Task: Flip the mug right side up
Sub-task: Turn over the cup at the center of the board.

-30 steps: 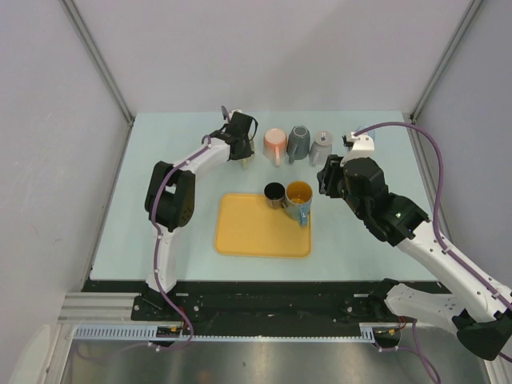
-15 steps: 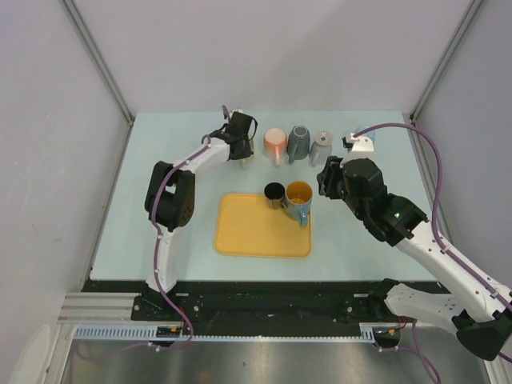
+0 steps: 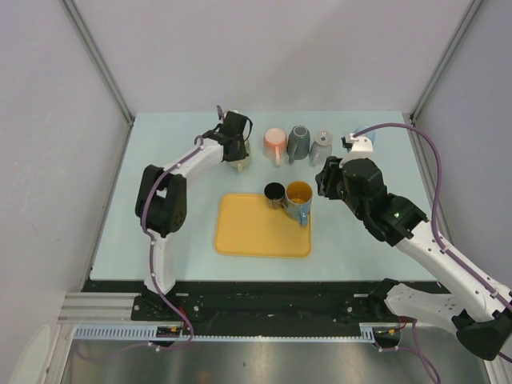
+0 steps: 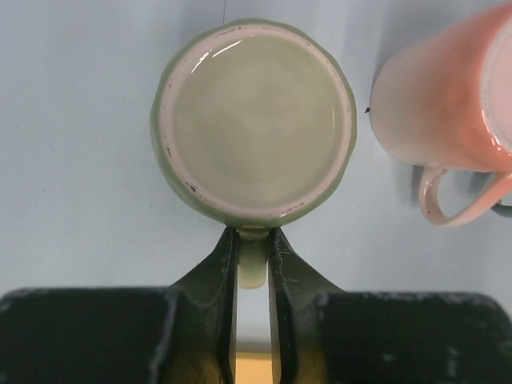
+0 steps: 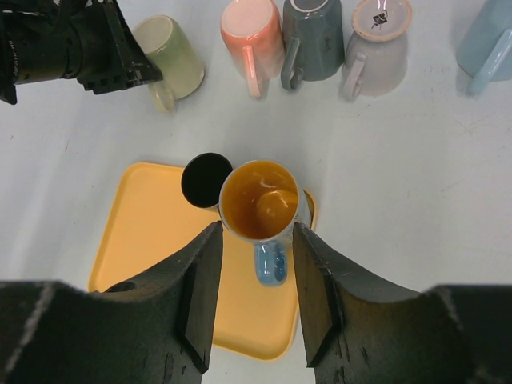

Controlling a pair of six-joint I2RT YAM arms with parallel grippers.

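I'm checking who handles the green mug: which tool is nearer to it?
Left. The left tool pinches the handle of the green mug; the right tool hangs open by the tray, well apart from that mug.

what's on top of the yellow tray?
A black cup and an orange-lined mug with a blue handle, both upright, at the far right of the tray. Surface beneath them is hidden.

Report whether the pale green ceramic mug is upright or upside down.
Upside down: the pale green mug shows its closed flat base, no opening, with its handle pinched in the left gripper.
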